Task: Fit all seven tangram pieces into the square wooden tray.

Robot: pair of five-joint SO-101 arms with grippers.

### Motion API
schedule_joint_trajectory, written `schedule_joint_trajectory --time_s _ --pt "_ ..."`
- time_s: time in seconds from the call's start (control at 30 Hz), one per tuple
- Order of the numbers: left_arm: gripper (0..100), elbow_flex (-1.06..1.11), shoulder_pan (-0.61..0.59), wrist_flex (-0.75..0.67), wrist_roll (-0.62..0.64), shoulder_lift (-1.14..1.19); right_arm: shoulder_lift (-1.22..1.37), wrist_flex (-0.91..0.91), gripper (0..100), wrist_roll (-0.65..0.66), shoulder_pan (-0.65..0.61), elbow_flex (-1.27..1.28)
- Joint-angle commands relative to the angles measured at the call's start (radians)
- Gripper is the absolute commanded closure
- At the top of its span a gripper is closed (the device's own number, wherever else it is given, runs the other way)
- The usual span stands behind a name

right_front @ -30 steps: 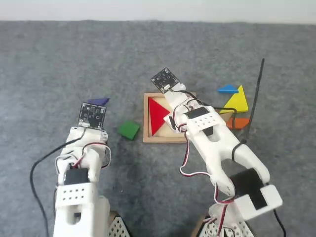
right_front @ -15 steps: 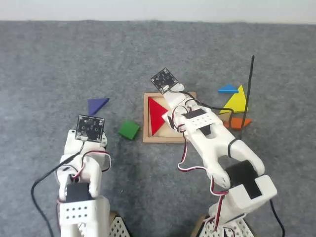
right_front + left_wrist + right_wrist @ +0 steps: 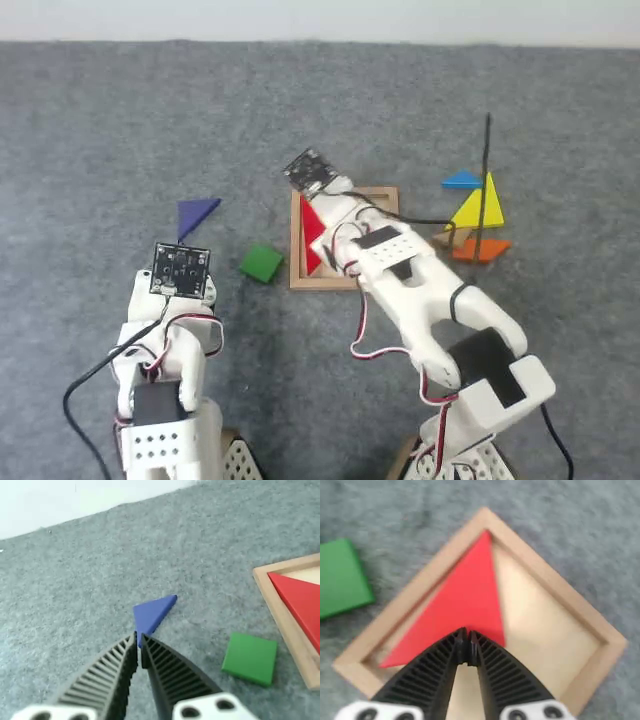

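The square wooden tray (image 3: pixel 296 250) lies in the middle of the gray carpet (image 3: pixel 150 120). One piece is inside it, a red triangle (image 3: pixel 311 235). In the right wrist view, the red triangle (image 3: pixel 465 600) lies flat with one long edge along a rim of the tray (image 3: pixel 555 584) and its sharp tip in a corner. Bare wood shows beside it, all the way to the other rims. The right arm (image 3: pixel 400 270) stretches forward over the tray. The right gripper (image 3: pixel 466 632) points down at the red triangle with its jaws pressed together and nothing between them. A green square (image 3: pixel 261 264) sits on the carpet just beside the tray's left rim, apart from it. A blue triangle (image 3: pixel 196 211) lies farther left. The left arm (image 3: pixel 165 340) is drawn back low, well apart from the tray. The left gripper (image 3: pixel 138 639) is closed too, holding nothing, its tips near the blue triangle (image 3: pixel 152 612). To the right of the tray lie a yellow triangle (image 3: pixel 478 207), a small blue triangle (image 3: pixel 461 181) and an orange piece (image 3: pixel 480 250), close together.
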Motion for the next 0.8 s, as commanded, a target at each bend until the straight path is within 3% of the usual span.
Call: schedule_joint_trajectory --time_s 0.0,0.23,0.37,0.6,0.77 --pt "99 -0.015 0.002 0.005 -0.003 -0.021 -0.004 -0.010 99.1 -0.005 -0.018 -0.054" --pt "99 -0.015 0.002 0.005 -0.003 -0.021 -0.099 0.076 99.1 -0.006 0.065 -0.080" --pt "99 -0.015 0.002 0.005 -0.003 -0.021 -0.091 0.027 99.1 -0.011 0.143 -0.086" --pt "99 -0.015 0.002 0.005 -0.003 -0.021 0.090 -0.048 99.1 -0.011 0.151 -0.152" --pt "99 -0.015 0.002 0.005 -0.003 -0.021 0.125 0.068 99.1 -0.008 0.128 -0.221"
